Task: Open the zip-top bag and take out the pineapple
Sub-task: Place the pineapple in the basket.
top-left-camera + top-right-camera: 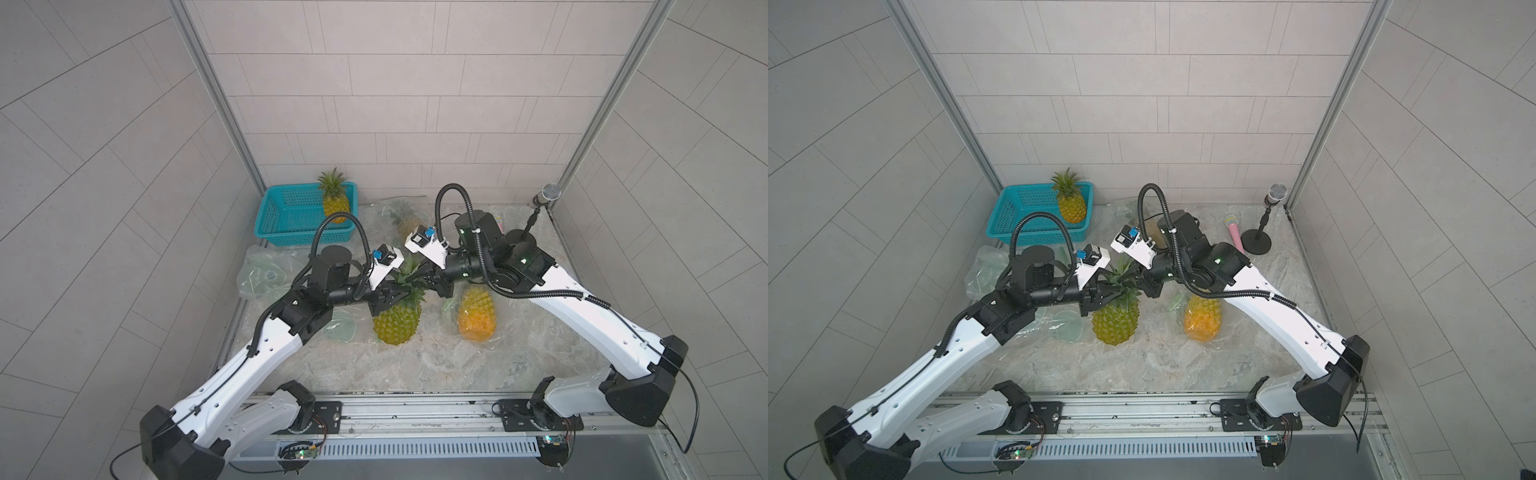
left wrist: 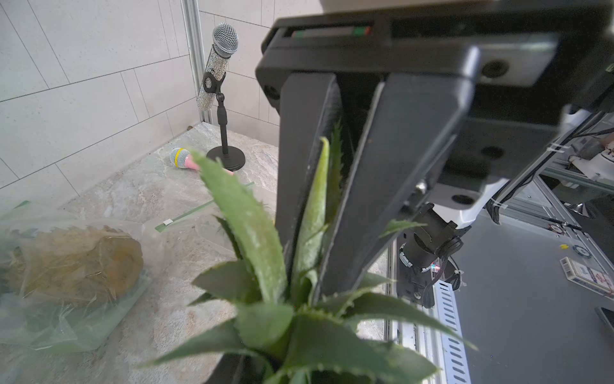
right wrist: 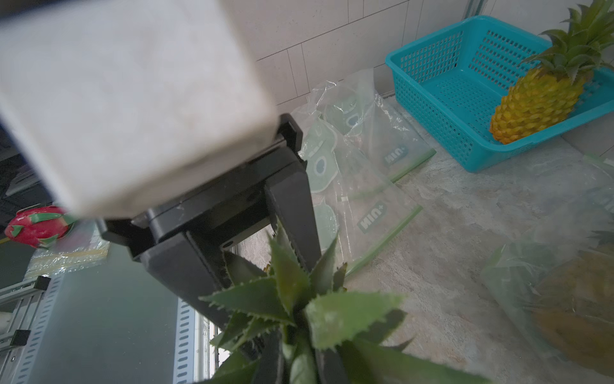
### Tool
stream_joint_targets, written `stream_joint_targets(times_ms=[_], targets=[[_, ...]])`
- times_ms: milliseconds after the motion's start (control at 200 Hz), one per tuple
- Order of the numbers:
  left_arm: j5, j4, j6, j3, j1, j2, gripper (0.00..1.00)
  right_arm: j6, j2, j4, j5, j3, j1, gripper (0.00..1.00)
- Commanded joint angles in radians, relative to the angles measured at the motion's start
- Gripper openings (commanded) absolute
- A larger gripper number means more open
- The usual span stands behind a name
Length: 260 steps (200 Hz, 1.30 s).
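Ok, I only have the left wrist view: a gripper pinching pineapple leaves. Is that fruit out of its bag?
Observer: Yes. Both top views show the pineapple bare, with a flat bag beside it.
Operator: And the left gripper?
Observer: In the right wrist view the left gripper is around the crown opposite the gripper you see, jaws apart.
Operator: Any fruit put away?
Observer: A second pineapple sits in the basket at the back.
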Motion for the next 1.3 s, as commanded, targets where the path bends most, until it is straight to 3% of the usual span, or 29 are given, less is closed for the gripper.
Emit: stream_joint_targets(times_ms=[0, 200, 385, 525, 705, 991, 1231, 1296], targets=[[-0.046, 0.003, -0.048, -0.035, -0.004, -0.004, 0.08, 0.03, -0.062, 0.202, 0.008, 0.038, 0.008, 0.02], [-0.121, 0.063, -0.094, -0.047, -0.004, -0.015, 0.02, 0.031, -0.105, 0.206, 0.114, 0.014, -0.003, 0.08], [-0.21, 0.097, -0.116, -0.058, -0.004, -0.024, 0.02, 0.037, -0.164, 0.237, 0.161, -0.018, -0.011, 0.28], [-0.252, 0.122, -0.129, -0.063, -0.004, -0.027, 0.02, 0.049, -0.212, 0.285, 0.197, -0.056, -0.015, 0.36], [-0.346, 0.168, -0.183, -0.053, -0.004, -0.03, 0.02, 0.066, -0.265, 0.337, 0.331, -0.114, -0.018, 0.38], [-0.641, 0.201, -0.286, 0.053, -0.002, 0.001, 0.03, 0.117, -0.338, 0.443, 0.615, -0.242, -0.026, 0.39], [-0.991, 0.192, -0.251, 0.183, 0.045, 0.079, 0.03, 0.126, -0.364, 0.464, 0.682, -0.292, -0.034, 0.4], [-1.036, 0.177, -0.228, 0.229, 0.077, 0.111, 0.03, 0.129, -0.37, 0.467, 0.682, -0.303, -0.038, 0.4]])
